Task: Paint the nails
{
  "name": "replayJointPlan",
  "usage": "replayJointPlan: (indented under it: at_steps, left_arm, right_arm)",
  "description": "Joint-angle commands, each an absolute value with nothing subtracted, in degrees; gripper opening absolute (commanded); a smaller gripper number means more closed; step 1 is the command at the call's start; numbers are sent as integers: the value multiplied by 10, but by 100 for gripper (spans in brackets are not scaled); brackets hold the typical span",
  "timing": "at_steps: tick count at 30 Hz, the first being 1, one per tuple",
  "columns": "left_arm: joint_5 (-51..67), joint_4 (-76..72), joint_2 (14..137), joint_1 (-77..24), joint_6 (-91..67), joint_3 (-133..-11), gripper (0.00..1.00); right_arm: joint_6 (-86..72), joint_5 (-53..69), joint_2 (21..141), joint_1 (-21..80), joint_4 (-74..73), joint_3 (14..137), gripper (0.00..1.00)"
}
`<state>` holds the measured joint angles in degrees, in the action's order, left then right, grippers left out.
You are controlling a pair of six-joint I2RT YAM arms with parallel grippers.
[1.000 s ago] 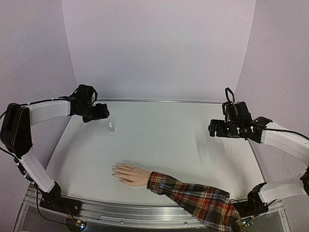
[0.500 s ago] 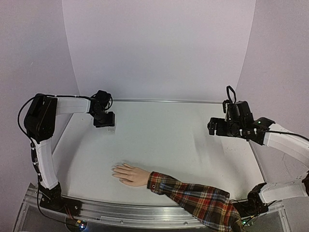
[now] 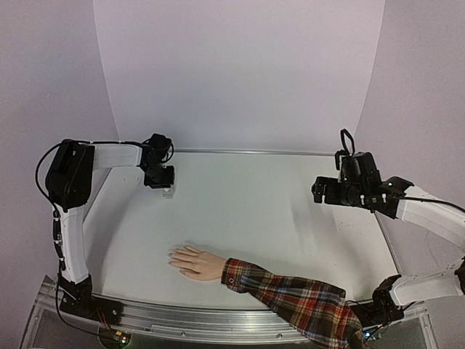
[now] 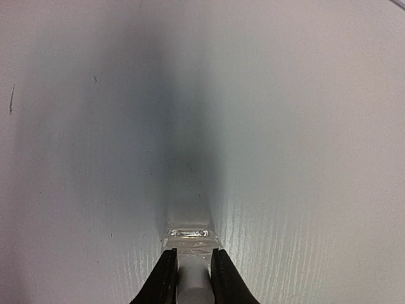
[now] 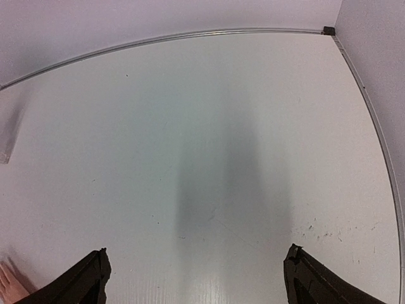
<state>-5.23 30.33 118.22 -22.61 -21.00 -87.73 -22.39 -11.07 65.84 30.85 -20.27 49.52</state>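
The pale hand (image 3: 192, 262) lies flat with spread fingers near the table's front, its red plaid sleeve (image 3: 290, 299) running off to the right. The nails are too small to make out. A small clear bottle (image 3: 168, 193) with a pale cap stands at the back left. My left gripper (image 3: 161, 180) points down over it. In the left wrist view the left gripper (image 4: 190, 254) is shut on the bottle's cap (image 4: 192, 282), the clear shoulder (image 4: 188, 235) showing beyond the tips. My right gripper (image 3: 323, 193) hovers open at the right; in its own view the right gripper (image 5: 197, 252) holds nothing.
A raised metal rim (image 3: 240, 152) borders the white table at the back, with lilac walls behind. A fingertip of the hand (image 5: 6, 283) shows at the bottom left of the right wrist view. Dark specks (image 5: 319, 234) mark the table near the right gripper.
The left arm swung right to the bottle, came down over it and closed its jaws on the cap. The right arm barely moved and stayed open.
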Motion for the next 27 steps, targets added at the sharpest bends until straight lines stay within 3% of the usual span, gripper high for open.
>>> replayJointPlan:
  at_steps: [1,3,5,16,20,27]
  left_arm:
    - [-62,318,1181,-231,-205,-900,12]
    - [-61,324,1176,-234,-203,-899,2]
    - [-54,332,1167,-240,-199,-901,0]
    - [126,393,1115,-336,-185,-990,0]
    - [147,407,1126,-378,-203,-1042,0]
    - [173,452,1168,-412,-222,-1149,0]
  right_arm:
    - [-226,-118,666,318,-192,510,98]
    - [-212,-107,674,326,-185,514,98]
    - [-179,-82,681,339,-158,510,98]
    - [64,198,717,351,19,486,91]
    - [93,244,765,358,68,497,82]
    - [129,269,839,385,187,513,74]
